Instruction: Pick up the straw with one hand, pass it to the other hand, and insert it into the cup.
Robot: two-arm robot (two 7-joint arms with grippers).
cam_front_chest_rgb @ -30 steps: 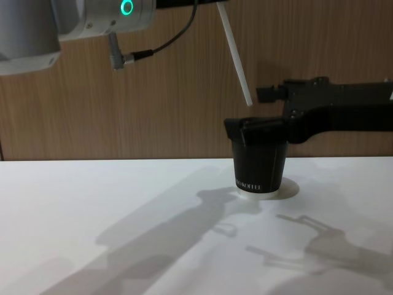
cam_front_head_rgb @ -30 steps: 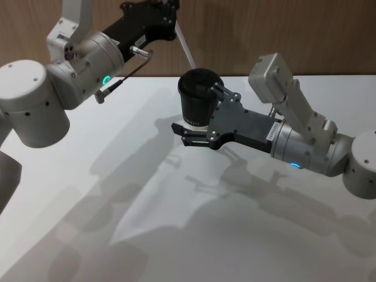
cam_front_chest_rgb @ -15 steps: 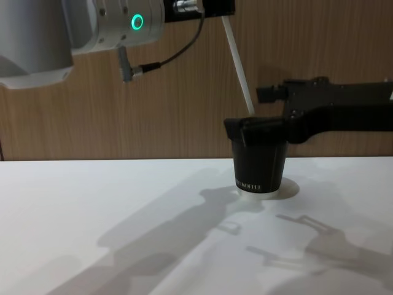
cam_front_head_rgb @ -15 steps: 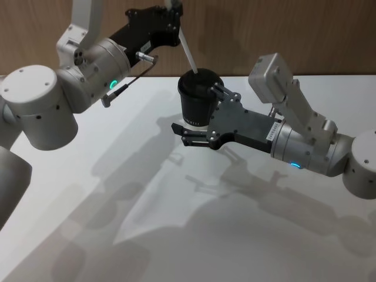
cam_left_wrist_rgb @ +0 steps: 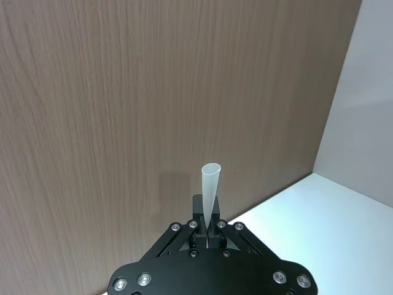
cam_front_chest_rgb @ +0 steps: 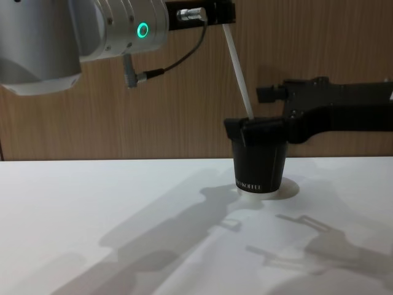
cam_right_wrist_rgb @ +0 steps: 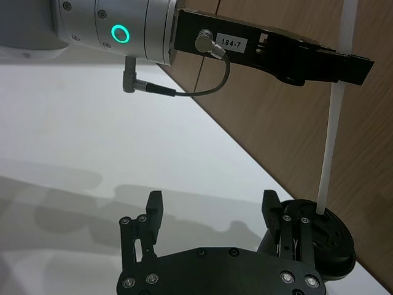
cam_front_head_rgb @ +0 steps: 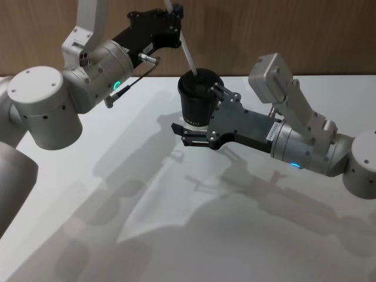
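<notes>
**Straw tip at cup lid**

The straw (cam_front_chest_rgb: 238,69) slants down, its lower end at the cup (cam_front_chest_rgb: 260,160) lid on the white table (cam_front_chest_rgb: 123,203). The left gripper (cam_front_head_rgb: 171,13) clamps its upper part. The right gripper (cam_right_wrist_rgb: 215,212) stands with fingers spread beside the cup.

**Straw over the cup at the table's far edge**

The cup (cam_front_head_rgb: 198,101) stands on the table (cam_front_head_rgb: 176,223), near its far edge and just before the wall (cam_front_chest_rgb: 184,98). The straw (cam_front_chest_rgb: 238,72) slants down from the left gripper (cam_front_head_rgb: 172,16), which hangs above and to the left of the cup; its lower end meets the cup's lid. The right gripper (cam_front_head_rgb: 202,120) reaches in from the right, its open fingers beside the cup, and its arm stretches away to the right above the table.
</notes>
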